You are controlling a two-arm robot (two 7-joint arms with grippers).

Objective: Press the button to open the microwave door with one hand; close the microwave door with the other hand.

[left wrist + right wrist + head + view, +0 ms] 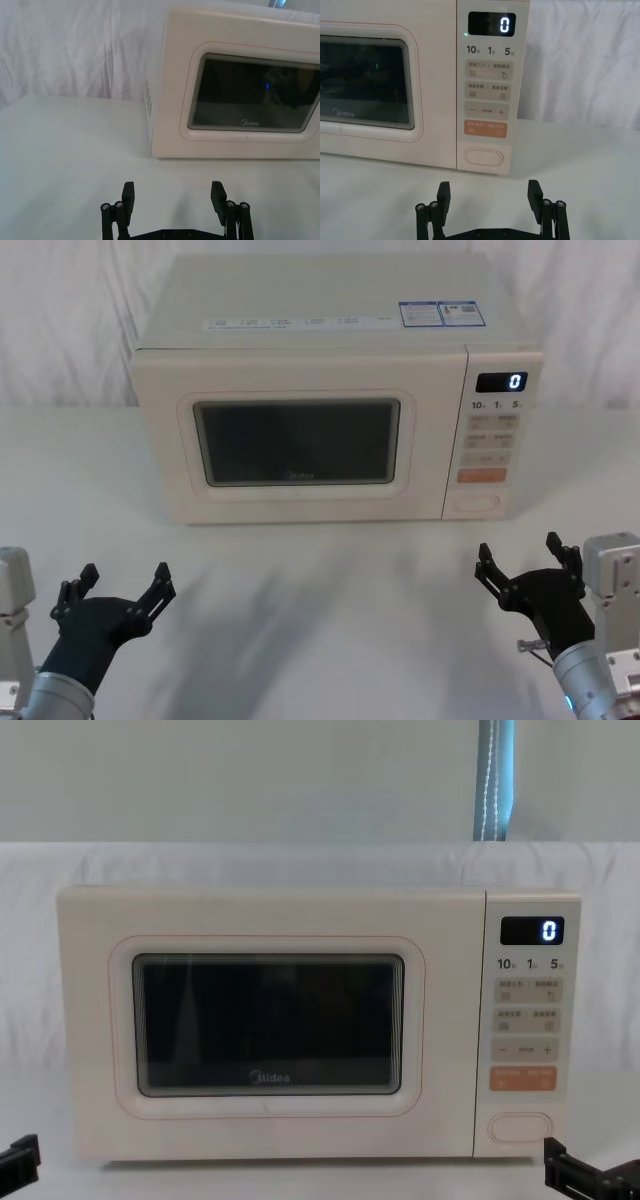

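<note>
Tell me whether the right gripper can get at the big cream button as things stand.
Probably yes. The right gripper sits open low on the table, almost straight in front of the button at the panel's bottom, and nothing lies between them. The door is shut, so it does not block the way.

1 cream boxy microwave, 1 dark-windowed cream door, 1 blank pill-shaped cream button, 1 orange rectangular key, 2 black two-finger grippers (left, right).
</note>
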